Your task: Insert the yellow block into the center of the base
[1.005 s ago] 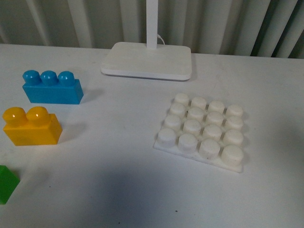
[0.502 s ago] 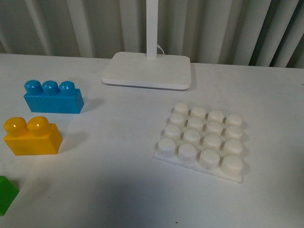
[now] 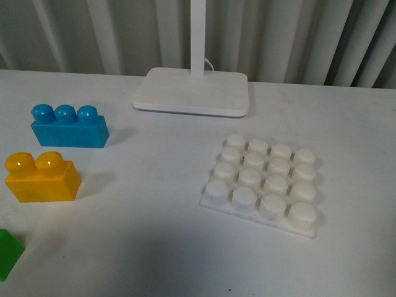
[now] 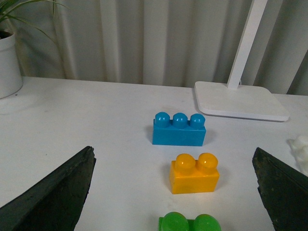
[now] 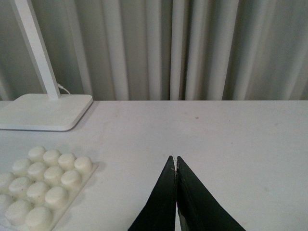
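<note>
Base (image 3: 265, 180): right half of bench (image 3: 161, 247), studs bare.
Yellow block (image 3: 42, 178): left, just nearer the robot than the blue brick (image 3: 69, 124) — grip its flat sides, studs up.
Left gripper (image 4: 172, 149): jaws wide, your block ahead between them.
Right gripper (image 5: 176, 160): jaws pressed together.

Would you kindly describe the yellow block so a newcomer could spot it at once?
Start at the white lamp stand at the back. Left of it in the front view, three bricks line up toward the robot. The yellow block is the middle one, between the blue brick and the green block, yellow-orange.
</note>
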